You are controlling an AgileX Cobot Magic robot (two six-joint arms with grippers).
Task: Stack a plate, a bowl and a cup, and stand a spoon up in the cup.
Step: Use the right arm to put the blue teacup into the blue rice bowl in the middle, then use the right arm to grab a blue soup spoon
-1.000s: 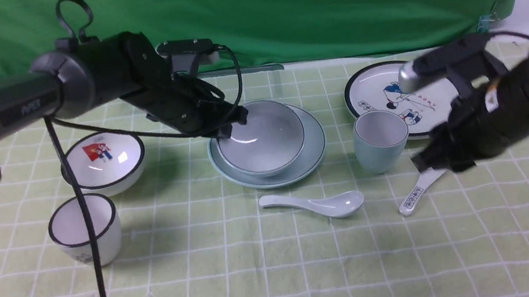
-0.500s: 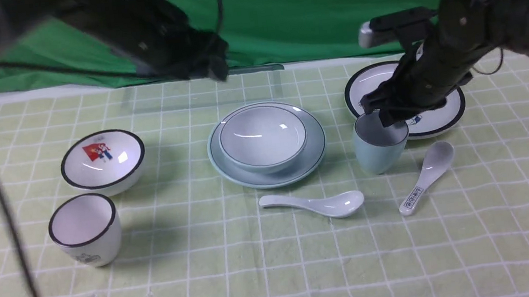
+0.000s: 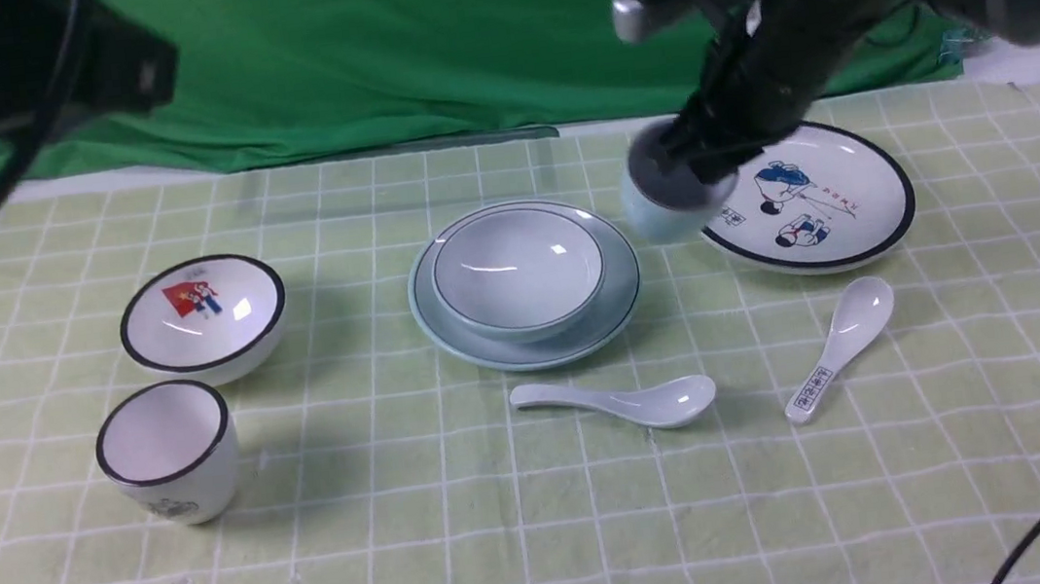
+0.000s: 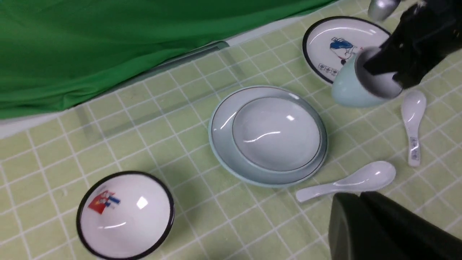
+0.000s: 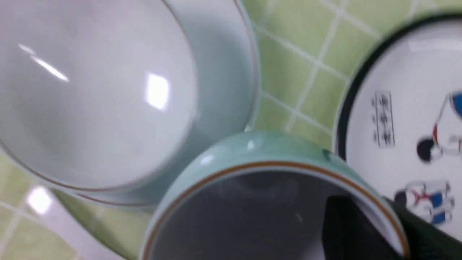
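Observation:
The pale blue bowl [image 3: 517, 268] sits inside the pale blue plate [image 3: 623, 292] at the table's middle. My right gripper [image 3: 694, 166] is shut on the rim of the pale blue cup [image 3: 655, 208], one finger inside and one outside. The cup hangs tilted in the air, just right of the plate's far edge. In the right wrist view the cup [image 5: 267, 155] hangs beside the bowl [image 5: 90, 101]. The plain spoon [image 3: 630, 402] lies on the cloth in front of the plate. My left gripper [image 4: 361, 195] is shut, empty and raised high at the left.
A cartoon plate [image 3: 823, 199] lies at the back right, with a printed spoon [image 3: 835, 349] in front of it. A black-rimmed bowl [image 3: 202, 318] and a black-rimmed cup [image 3: 168, 450] stand at the left. A green curtain [image 3: 452, 35] closes the back.
My right gripper closed on the cup's rim and lifted it up and left, toward the bowl. My left arm drew back from the bowl, up and to the left, and its jaws shut.

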